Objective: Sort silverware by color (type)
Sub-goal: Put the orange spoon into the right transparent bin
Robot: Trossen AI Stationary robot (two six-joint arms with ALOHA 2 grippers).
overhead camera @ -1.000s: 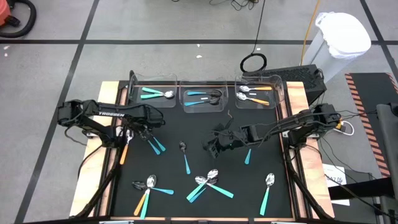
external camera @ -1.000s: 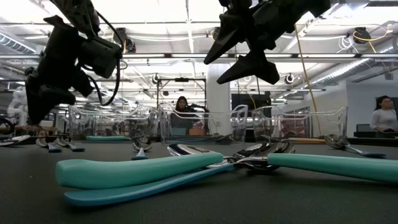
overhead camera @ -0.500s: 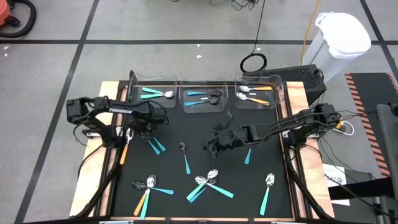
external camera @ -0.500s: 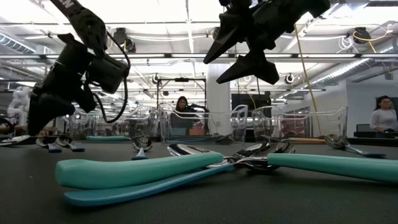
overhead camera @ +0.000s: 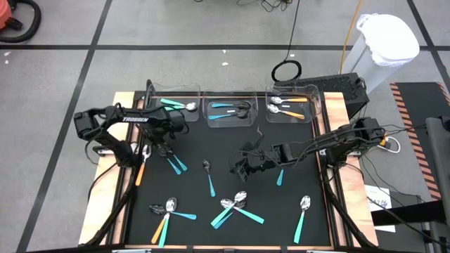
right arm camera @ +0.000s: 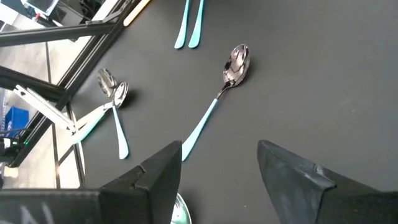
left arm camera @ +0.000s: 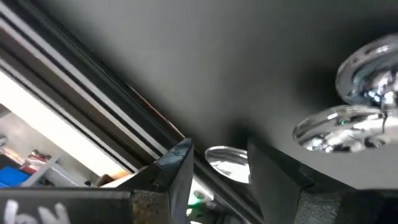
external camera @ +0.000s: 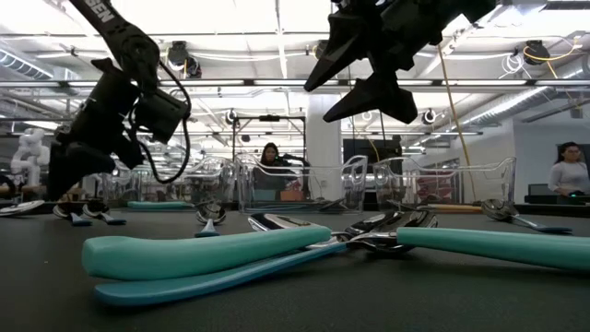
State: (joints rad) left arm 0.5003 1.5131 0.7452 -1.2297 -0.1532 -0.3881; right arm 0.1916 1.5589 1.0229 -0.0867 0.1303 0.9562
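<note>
Spoons with shiny heads and teal, light-blue or orange handles lie scattered on the black mat [overhead camera: 211, 151]. My left gripper [overhead camera: 147, 150] is open and low at the mat's left edge. Its fingers stand on either side of the head [left arm camera: 227, 163] of an orange-handled spoon [overhead camera: 140, 171]; I cannot tell whether they touch it. Two blue-handled spoons [overhead camera: 175, 164] lie just beside it. My right gripper [overhead camera: 240, 167] is open and empty above the mat's middle. A light-blue spoon [right arm camera: 219, 93] lies on the mat ahead of it.
Three clear bins stand along the far edge: the left one [overhead camera: 174, 105] holds teal spoons, the middle one [overhead camera: 228, 110] light-blue ones, the right one [overhead camera: 288, 107] orange ones. More spoons lie near the front in clusters [overhead camera: 237, 207] [overhead camera: 166, 211]. One lies alone [overhead camera: 301, 214].
My left gripper has come down toward the mat at its left edge, over the orange-handled spoon's head, while the arm's elbow swung toward the far edge. My right gripper has kept still.
</note>
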